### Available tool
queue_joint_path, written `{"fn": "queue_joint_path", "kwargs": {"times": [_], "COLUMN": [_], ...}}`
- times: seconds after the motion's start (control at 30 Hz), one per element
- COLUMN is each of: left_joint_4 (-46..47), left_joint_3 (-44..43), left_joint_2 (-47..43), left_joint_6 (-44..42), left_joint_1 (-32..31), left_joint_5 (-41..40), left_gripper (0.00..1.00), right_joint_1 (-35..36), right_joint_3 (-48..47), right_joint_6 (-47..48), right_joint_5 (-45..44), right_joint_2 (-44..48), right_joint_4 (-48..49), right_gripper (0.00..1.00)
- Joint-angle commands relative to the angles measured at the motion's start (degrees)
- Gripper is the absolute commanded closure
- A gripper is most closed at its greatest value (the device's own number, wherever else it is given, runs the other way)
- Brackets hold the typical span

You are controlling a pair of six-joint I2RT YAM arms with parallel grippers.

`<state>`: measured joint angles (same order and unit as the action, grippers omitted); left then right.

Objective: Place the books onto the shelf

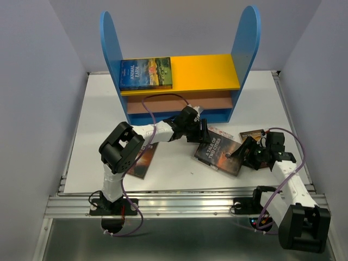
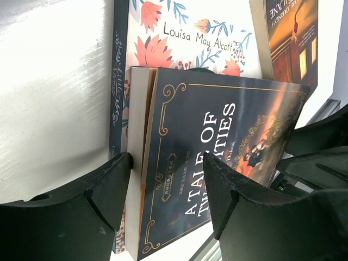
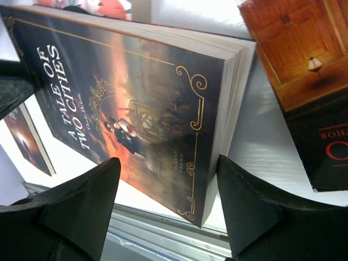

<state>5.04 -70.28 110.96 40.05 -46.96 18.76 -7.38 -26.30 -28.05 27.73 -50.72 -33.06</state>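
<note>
Left hand and right hand, fingers apart and holding nothing, flank the dark blue paperback lying flat on the desk, overlapping a floral book. It is probably light, bendy and slick-covered, so best pinched near the spine.

A book lies on the shelf's top board, left end. Before the shelf, on the table, a second book rests (partly over a third).

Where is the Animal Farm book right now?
In the top view, the Animal Farm book lies flat on top of the shelf, at its left end beside the left blue panel.
</note>
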Motion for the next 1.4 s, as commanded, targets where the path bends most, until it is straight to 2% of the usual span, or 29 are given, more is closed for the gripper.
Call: {"fn": "queue_joint_path", "kwargs": {"times": [0.0,0.1,0.3,0.37,0.47,0.53,0.6,0.7,0.73,0.83,0.9,0.97,1.0,1.13,1.37], "left_joint_4": [0.6,0.2,-0.1,-0.1,-0.1,0.0,0.0,0.1,0.1,0.1,0.0,0.0,-0.2,-2.3,-9.1], "left_joint_3": [-1.7,-1.6,-1.4,-1.2,-0.5,-0.2,0.0,-0.3,-0.3,-0.1,0.6,1.6,2.2,4.2,10.2], "left_joint_2": [0.9,1.3,2.0,1.5,0.5,0.1,-0.2,0.0,0.0,-0.8,-2.8,-5.8,-7.0,-12.9,-23.0], "left_joint_6": [2.3,2.0,1.8,1.9,1.9,2.0,2.1,2.1,2.1,1.8,1.1,0.4,-0.1,-2.5,0.3], "left_joint_1": [-1.8,-1.8,-1.8,-1.9,-2.0,-2.2,-2.4,-3.0,-3.0,-3.1,-3.1,-3.2,-3.3,-3.4,-3.4], "left_joint_5": [2.4,2.1,2.9,2.8,1.8,1.5,1.4,1.5,1.6,1.5,0.6,-0.8,-1.4,-5.3,-13.3], "left_gripper": [0.35,0.39,0.42,0.42,0.44,0.45,0.45,0.46,0.46,0.45,0.4,0.3,0.2,0.07,0.01], "right_joint_1": [1.8,1.8,1.8,1.8,1.8,1.8,1.8,1.8,1.8,1.8,1.8,1.8,1.8,1.8,1.8], "right_joint_3": [-1.1,-0.2,2.4,2.1,2.2,1.9,1.2,1.0,1.1,0.5,-0.7,-3.1,-3.9,-5.4,-7.4], "right_joint_6": [-5.6,-5.9,-8.5,-8.8,-10.4,-10.8,-10.8,-10.6,-10.3,-10.2,-9.9,-9.5,-9.3,-9.5,-10.6], "right_joint_5": [0.8,-0.4,11.2,14.4,18.7,20.1,20.1,21.2,22.4,22.6,21.3,18.3,17.6,16.7,10.7], "right_joint_2": [0.4,1.8,5.5,5.3,6.1,7.2,9.1,9.4,8.9,9.0,9.5,9.7,9.4,8.0,9.8], "right_joint_4": [2.3,3.1,14.2,16.6,20.6,22.0,22.5,23.0,23.0,22.1,20.1,16.1,14.7,10.3,6.9], "right_gripper": [0.22,0.21,0.24,0.29,0.45,0.52,0.53,0.79,0.98,0.99,0.99,0.99,0.99,0.99,0.99]}}
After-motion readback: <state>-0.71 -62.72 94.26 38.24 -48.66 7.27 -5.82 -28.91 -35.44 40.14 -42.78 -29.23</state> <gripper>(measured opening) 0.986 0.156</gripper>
